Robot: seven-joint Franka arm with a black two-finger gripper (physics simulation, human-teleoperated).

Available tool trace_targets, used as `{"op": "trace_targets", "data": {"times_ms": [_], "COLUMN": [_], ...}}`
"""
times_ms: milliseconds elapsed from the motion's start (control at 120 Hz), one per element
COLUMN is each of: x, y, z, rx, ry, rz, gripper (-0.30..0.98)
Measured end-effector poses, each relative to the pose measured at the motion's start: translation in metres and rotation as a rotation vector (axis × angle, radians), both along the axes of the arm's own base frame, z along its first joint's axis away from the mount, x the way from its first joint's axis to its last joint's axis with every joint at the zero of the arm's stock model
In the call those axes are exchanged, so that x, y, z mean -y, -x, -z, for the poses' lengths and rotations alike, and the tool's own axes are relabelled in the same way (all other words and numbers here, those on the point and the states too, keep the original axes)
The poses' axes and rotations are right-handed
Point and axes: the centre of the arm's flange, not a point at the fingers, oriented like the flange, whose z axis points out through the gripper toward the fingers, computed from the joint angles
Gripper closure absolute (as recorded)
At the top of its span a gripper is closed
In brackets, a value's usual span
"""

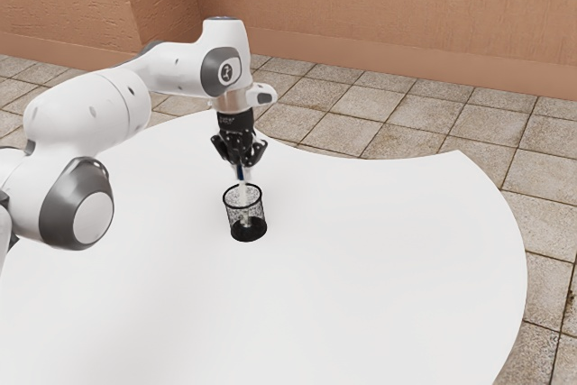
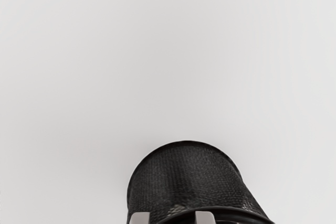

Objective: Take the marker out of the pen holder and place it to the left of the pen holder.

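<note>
Marker stood in the mesh pen holder, its upper end up at the gripper

On the near side, the smooth white table [image 1: 361,295] with curved edges spread wide; the white robot arm with dark grey joint caps [image 1: 88,114] came in over its edge at the exterior view's left; the arm reached out above the surface toward the exterior view's right.

Farther in stood the black wire-mesh pen holder [image 1: 233,215], round and upright; it was well in from the table's rounded edge at the exterior view's right, and closer to the inward-curving far edge; the wrist view showed its dark mesh wall and black rim just beside the gripper.

The slim white marker with a patch of blue near its top [image 1: 243,194] was in the pen holder; its lower part showed through the mesh, and its upper part rose past the rim to the black gripper [image 1: 241,169]; the gripper pointed down, directly above the holder; how far open it was, and whether it had hold of the marker, could not be told.

Beyond the table's far edge, with its pointed corner toward the exterior view's right, lay the beige stone-tiled floor [image 1: 352,101]; behind that rose the textured orange-brown wall [image 1: 388,6].
</note>
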Motion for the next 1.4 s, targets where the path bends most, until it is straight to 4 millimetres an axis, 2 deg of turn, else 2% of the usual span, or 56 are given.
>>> {"op": "trace_targets", "data": {"times_ms": [133,308,375,550,600,658,717,908,1042,1108,1183,1275,1400], "x": [0.002,0.003,0.004,-0.003,-0.011,-0.025,-0.034,-0.075,-0.078,-0.078,-0.088,-0.096,-0.098], "y": [0.0,0.003,0.006,0.022,0.027,0.031,0.035,0.046,0.055,0.056,0.057,0.059,0.06], "z": [-0.011,-0.049,-0.073,-0.15,-0.162,-0.166,-0.16,-0.092,-0.058,-0.036,-0.009,0.007,0.013], "rx": [0.016,0.065,0.093,0.183,0.187,0.169,0.128,-0.094,-0.21,-0.259,-0.308,-0.339,-0.355], "ry": [-0.006,-0.011,-0.012,-0.03,-0.042,-0.068,-0.094,-0.111,-0.098,-0.095,-0.09,-0.082,-0.078], "rz": [0.003,0.006,0.007,0.002,-0.006,-0.02,-0.026,-0.07,-0.073,-0.071,-0.081,-0.091,-0.091], "gripper": [0.74,0.76,0.77,0.78,0.78,0.78,0.78,0.78,0.78,0.78,0.78,0.78,0.78]}}
